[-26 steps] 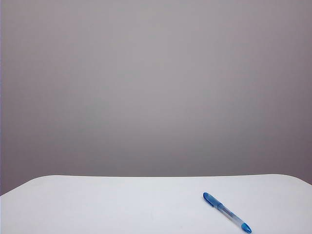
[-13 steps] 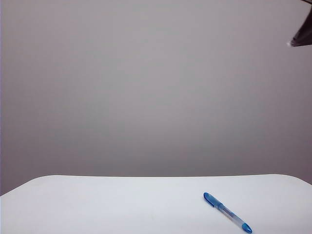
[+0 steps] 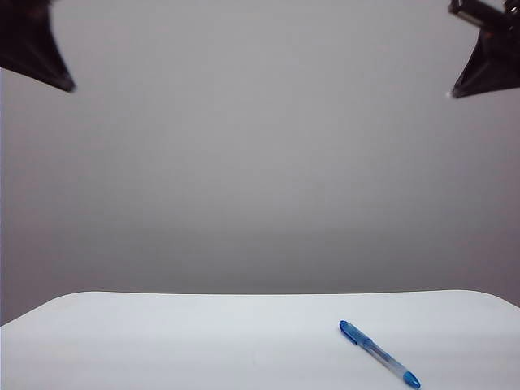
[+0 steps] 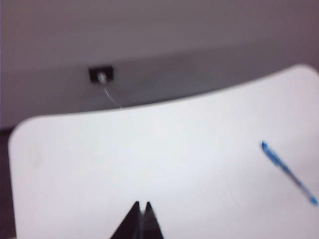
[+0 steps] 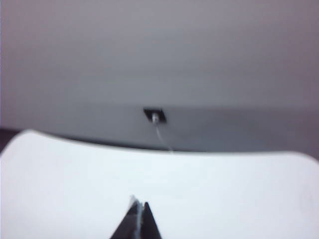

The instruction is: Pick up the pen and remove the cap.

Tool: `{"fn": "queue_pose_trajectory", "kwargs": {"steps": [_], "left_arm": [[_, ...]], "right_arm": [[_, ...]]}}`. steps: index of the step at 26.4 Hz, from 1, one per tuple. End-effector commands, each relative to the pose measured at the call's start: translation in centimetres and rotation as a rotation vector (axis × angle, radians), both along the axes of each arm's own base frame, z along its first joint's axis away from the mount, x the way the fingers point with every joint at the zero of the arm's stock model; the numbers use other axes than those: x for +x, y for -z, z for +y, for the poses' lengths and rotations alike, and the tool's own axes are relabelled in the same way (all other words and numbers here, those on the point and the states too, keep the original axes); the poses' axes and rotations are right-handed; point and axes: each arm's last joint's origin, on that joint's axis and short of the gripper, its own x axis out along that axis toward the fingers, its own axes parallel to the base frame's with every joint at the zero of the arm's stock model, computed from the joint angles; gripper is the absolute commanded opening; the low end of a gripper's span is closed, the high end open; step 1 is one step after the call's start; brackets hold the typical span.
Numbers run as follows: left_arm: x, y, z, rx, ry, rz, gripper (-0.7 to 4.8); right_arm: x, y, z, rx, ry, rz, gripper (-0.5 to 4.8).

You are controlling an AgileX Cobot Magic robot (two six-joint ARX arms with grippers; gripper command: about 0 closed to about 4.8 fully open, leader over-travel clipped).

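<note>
The pen (image 3: 379, 354) lies slantwise on the white table (image 3: 162, 341), toward its front right. The cap (image 3: 353, 331) sits on the pen's far end as a thicker blue section. High above the table, my left gripper (image 3: 69, 87) hangs shut in the upper left corner. Shut as well, my right gripper (image 3: 452, 94) hangs in the upper right corner, far above the pen. In the left wrist view the shut left gripper (image 4: 142, 203) is well apart from the blurred pen (image 4: 288, 172). The right wrist view shows the shut right gripper (image 5: 139, 203) over bare table, with the pen out of view.
A plain grey wall stands behind the table. A dark wall socket (image 4: 101, 75) with a thin cable sits low on that wall, and the socket (image 5: 155, 116) shows in the right wrist view too. The table's far edge (image 3: 268, 293) curves down at both corners.
Both arms have come into the exterior view at its top corners, the right first, then the left. The pen has not moved.
</note>
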Motion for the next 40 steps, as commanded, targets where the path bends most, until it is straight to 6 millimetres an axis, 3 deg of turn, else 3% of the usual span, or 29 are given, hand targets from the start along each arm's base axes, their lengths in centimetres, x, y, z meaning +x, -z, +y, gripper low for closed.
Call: {"fn": "queue_pose_trajectory", "kwargs": {"steps": [1,6,9,12,14,16,18,22,24,26,28,40], "left_arm": [[1.4,0.0,-1.2,0.048,0.027,0.056,-0.05],[2.6,0.7,-4.3,0.111,0.105,0.087,-0.05],[2.7,1.7,-6.1,0.16,0.148,0.114,-0.05],[2.6,2.2,-7.3,0.175,0.181,0.137,-0.05],[2.7,2.6,-7.5,0.19,0.18,0.15,-0.05],[2.7,2.7,-7.5,0.194,0.18,0.163,-0.04],[2.7,2.8,-7.5,0.195,0.181,0.168,0.0],[2.6,2.8,-7.5,0.201,0.184,0.175,0.34],[2.6,2.8,-7.6,0.187,0.197,0.172,0.34],[2.6,2.8,-7.6,0.187,0.198,0.171,0.34],[2.6,2.8,-7.6,0.187,0.197,0.172,0.34],[2.7,2.9,-7.6,0.186,0.197,0.169,0.33]], "right_arm": [[1.4,0.7,0.5,-0.047,-0.039,0.11,0.0],[3.5,2.1,2.3,-0.121,-0.111,0.276,0.01],[4.8,3.4,4.4,-0.201,-0.152,0.359,0.56],[5.6,4.9,6.2,-0.293,-0.185,0.405,0.58],[6.0,6.0,7.2,-0.317,-0.214,0.458,0.63],[6.3,8.0,8.8,-0.354,-0.265,0.538,1.38],[6.7,10.0,9.8,-0.414,-0.307,0.592,1.51],[7.2,12.7,10.4,-0.437,-0.328,0.663,1.54],[7.4,15.2,10.5,-0.452,-0.34,0.745,1.63],[7.4,16.6,10.5,-0.456,-0.35,0.786,1.94],[7.4,17.2,10.6,-0.432,-0.377,0.813,2.41],[7.7,17.6,10.8,-0.453,-0.36,0.784,2.39]]}}
